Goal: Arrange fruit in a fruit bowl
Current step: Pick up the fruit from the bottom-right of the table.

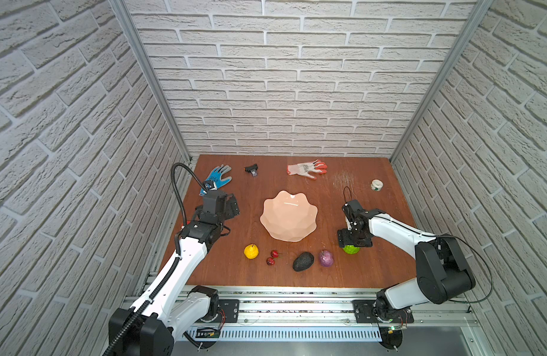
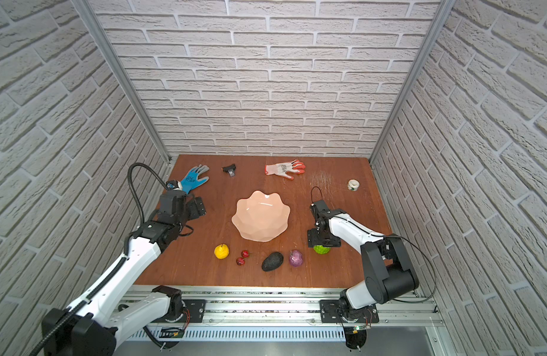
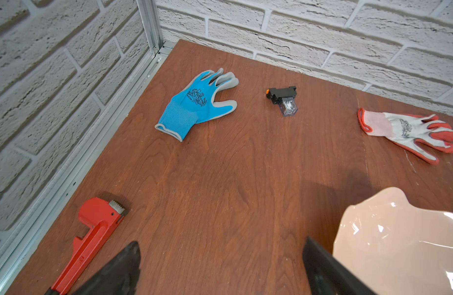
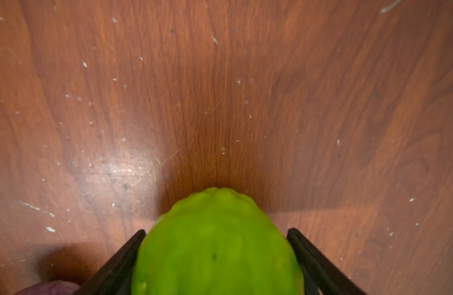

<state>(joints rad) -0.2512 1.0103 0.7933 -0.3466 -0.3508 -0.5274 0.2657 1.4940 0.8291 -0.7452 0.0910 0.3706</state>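
While the right gripper (image 4: pixel 216 229) hung low over the near right part of the table (image 1: pixel 374 265), its two black fingers (image 4: pixel 120 263) stood one on either side of the bumpy green ball (image 1: pixel 351 249), close against its flanks. Whether they pressed it or merely flanked it could not be told, and the ball appeared to rest on the wood. The left gripper (image 3: pixel 221 242) was spread wide and empty above bare board, to the left of the fruit bowl (image 1: pixel 289 222). That bowl sat mid-table with nothing in it. The other fruit lay in a loose row nearer the front edge: purple fruit (image 1: pixel 326 258) just beside the ball, then avocado (image 1: pixel 303 261), two cherries (image 1: pixel 274 253) and yellow fruit (image 1: pixel 251 251), all outside the bowl. In my judgement the green ball was a light toy, probably hollow or foam, and it needed little force. Its knobbly skin should give the pads purchase, but its roundness meant a hold above or below the widest girth could squeeze it out. The sound place to take it was across the middle, with the fingers square to each other. The bowl's glossy, sloping inside looked slick, so a ball released from any height could roll or bounce toward the wavy rim, and a low release at the centre seemed prudent
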